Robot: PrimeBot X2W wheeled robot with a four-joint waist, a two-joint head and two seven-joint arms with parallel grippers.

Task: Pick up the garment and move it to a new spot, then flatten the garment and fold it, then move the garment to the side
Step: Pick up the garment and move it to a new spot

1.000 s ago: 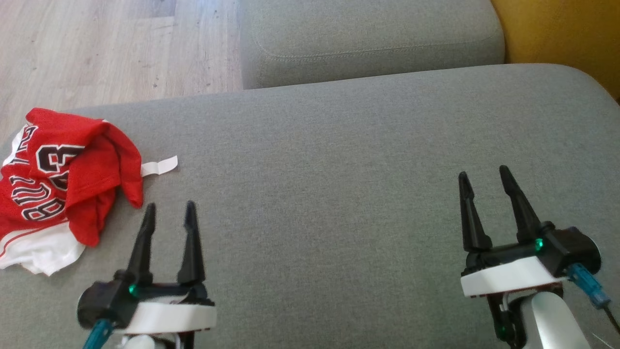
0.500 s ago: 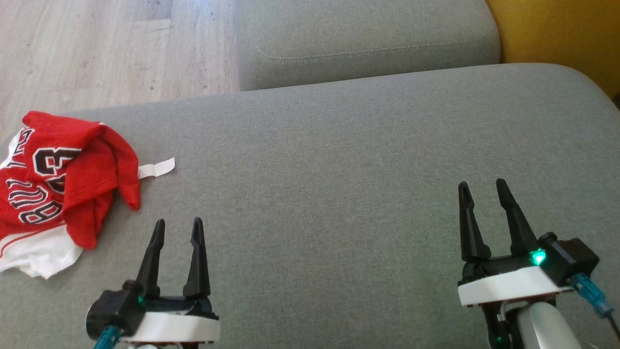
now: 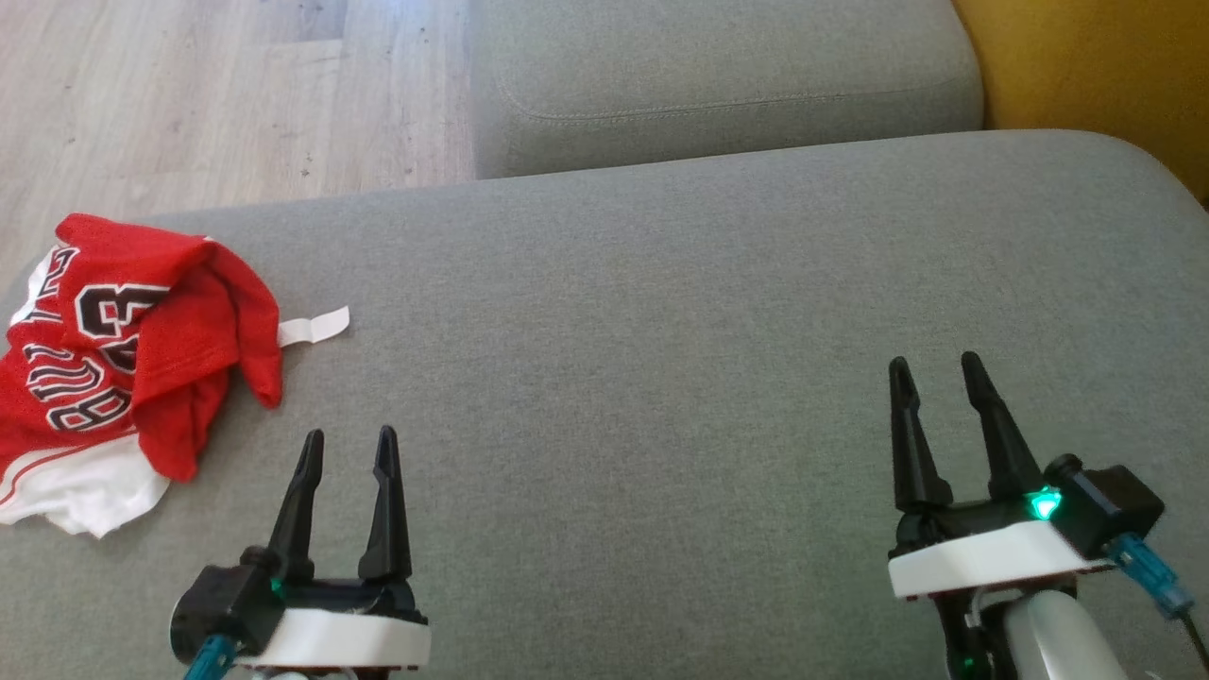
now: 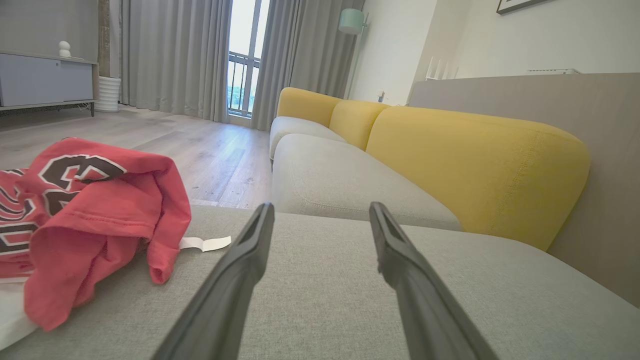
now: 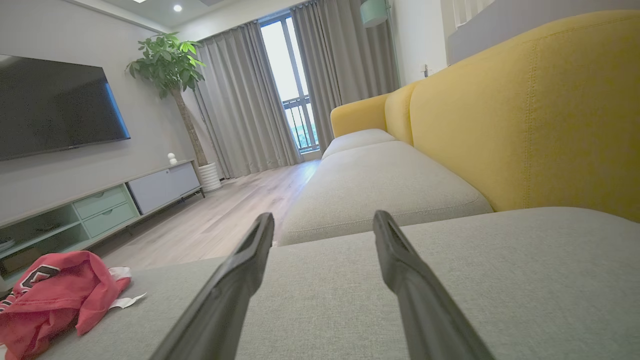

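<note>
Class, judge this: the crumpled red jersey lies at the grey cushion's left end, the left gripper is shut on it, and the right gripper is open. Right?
No. The head view shows the left gripper open and apart from the red jersey. The rest holds: the jersey lies crumpled at the left end of the grey cushion, and the right gripper is open.

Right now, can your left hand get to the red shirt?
Probably yes. The left hand is open and close to the red shirt, which lies crumpled on the grey cushion. Only bare cushion lies between them, so nothing seems to block the way.
</note>
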